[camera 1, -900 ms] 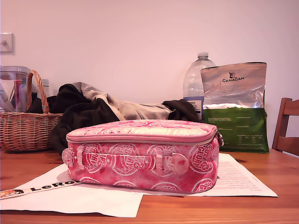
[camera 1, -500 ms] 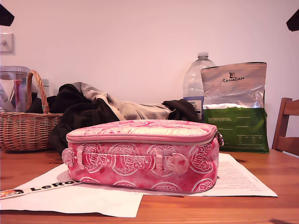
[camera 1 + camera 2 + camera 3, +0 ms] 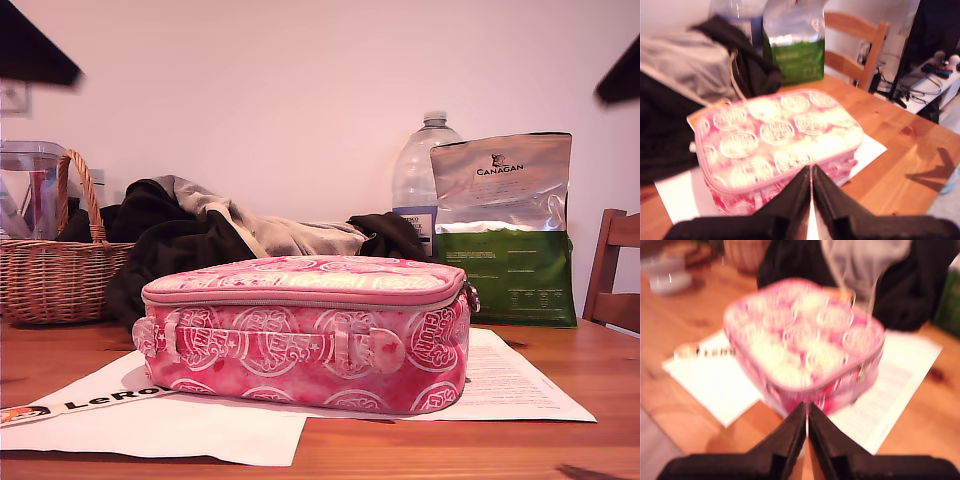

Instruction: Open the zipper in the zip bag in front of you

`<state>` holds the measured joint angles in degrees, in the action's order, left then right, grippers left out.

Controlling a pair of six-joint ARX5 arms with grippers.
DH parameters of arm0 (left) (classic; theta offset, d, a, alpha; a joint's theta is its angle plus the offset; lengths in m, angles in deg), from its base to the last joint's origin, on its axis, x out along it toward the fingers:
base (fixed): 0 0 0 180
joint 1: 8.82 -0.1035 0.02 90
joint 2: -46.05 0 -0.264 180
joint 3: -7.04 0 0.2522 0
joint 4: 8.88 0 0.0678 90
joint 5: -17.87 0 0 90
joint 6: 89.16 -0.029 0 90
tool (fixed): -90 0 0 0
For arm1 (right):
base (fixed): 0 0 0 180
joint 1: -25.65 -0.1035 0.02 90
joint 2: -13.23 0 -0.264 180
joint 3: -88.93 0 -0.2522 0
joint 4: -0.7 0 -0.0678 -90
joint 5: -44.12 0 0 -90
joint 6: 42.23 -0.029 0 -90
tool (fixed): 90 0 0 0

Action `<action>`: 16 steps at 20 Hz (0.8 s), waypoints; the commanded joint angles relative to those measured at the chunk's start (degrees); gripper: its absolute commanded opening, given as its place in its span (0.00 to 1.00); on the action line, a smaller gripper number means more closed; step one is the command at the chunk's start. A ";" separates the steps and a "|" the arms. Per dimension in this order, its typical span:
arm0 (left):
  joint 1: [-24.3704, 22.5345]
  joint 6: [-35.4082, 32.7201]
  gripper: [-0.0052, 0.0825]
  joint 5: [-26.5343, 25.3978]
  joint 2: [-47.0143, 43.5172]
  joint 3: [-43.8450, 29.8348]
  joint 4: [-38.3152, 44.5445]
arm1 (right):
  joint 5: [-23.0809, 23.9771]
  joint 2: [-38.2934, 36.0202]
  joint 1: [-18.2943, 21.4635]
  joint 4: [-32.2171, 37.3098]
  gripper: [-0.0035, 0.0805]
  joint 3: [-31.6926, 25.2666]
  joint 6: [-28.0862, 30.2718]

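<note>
The zip bag (image 3: 305, 333), a pink fabric case printed with white circular logos, lies flat on white printed sheets (image 3: 500, 385) on the wooden table (image 3: 610, 375), filling the lower centre of the exterior view with its strap handle (image 3: 270, 345) facing the camera. The zipper (image 3: 300, 300) runs as a thin pale line just under the top panel, and its small metal pull (image 3: 470, 296) hangs at the corner toward the exterior view's right. In the first wrist view my first gripper (image 3: 811, 172) has its two dark fingers pressed together with only a hairline between them, holding nothing; it hangs above and apart from the zip bag (image 3: 775, 135), tips pointing at one rounded corner. In the second wrist view, which is badly blurred, my second gripper (image 3: 806, 410) is likewise closed and empty, poised above another corner of the zip bag (image 3: 805, 345) without touching, with the pull (image 3: 860, 373) dangling from the zipper line near that corner. In the exterior view only two blurred dark shapes show, one in the upper left corner (image 3: 35, 45) and one in the upper right (image 3: 622, 75), both high above the case. Behind it stand a wicker basket (image 3: 55, 270), heaped dark and grey clothing (image 3: 220, 240), a clear plastic water bottle (image 3: 420, 175) and a green-and-silver Canagan pouch (image 3: 505, 230).
</note>
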<state>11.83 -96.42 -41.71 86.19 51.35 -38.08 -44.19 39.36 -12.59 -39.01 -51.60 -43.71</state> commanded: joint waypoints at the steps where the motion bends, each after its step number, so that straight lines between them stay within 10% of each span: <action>1: 0.90 -2.82 0.04 0.57 3.19 2.10 2.89 | -0.24 2.58 0.02 0.68 0.03 -0.07 -0.09; 16: 6.10 -6.73 0.04 0.85 35.65 6.43 35.89 | 3.43 23.50 3.67 18.27 0.14 -0.07 4.87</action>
<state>17.62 -102.89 -41.06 120.16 57.03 -3.57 -40.89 62.27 -9.18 -21.94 -51.60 -38.94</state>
